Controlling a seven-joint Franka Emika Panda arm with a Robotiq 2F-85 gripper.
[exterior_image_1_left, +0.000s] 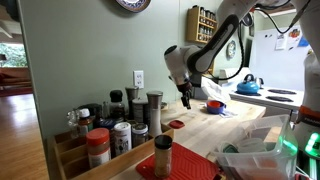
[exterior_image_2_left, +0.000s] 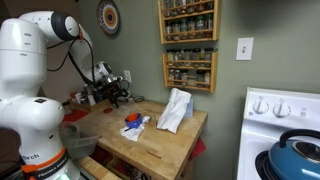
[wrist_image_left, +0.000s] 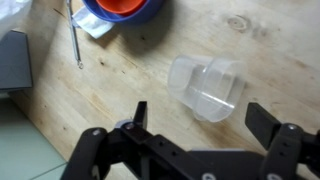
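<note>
My gripper (wrist_image_left: 200, 122) is open and empty, hovering above a wooden counter (wrist_image_left: 120, 80). A clear plastic cup (wrist_image_left: 207, 85) lies on its side just beyond and between the fingertips, not touched. A blue bowl with a smaller orange bowl inside (wrist_image_left: 122, 8) sits at the top of the wrist view on a white cloth. In an exterior view the gripper (exterior_image_1_left: 185, 97) hangs over the counter near the blue and red bowl (exterior_image_1_left: 214, 105). In an exterior view the gripper (exterior_image_2_left: 118, 95) is at the counter's far end, behind the bowl (exterior_image_2_left: 133, 120).
Spice jars and shakers (exterior_image_1_left: 120, 120) crowd the counter's near end. A white cloth (exterior_image_2_left: 175, 110) lies on the counter. A stove with a blue kettle (exterior_image_2_left: 300, 155) stands beside it. Spice racks (exterior_image_2_left: 188, 45) hang on the wall. A thin metal rod (wrist_image_left: 74, 40) lies by the bowl.
</note>
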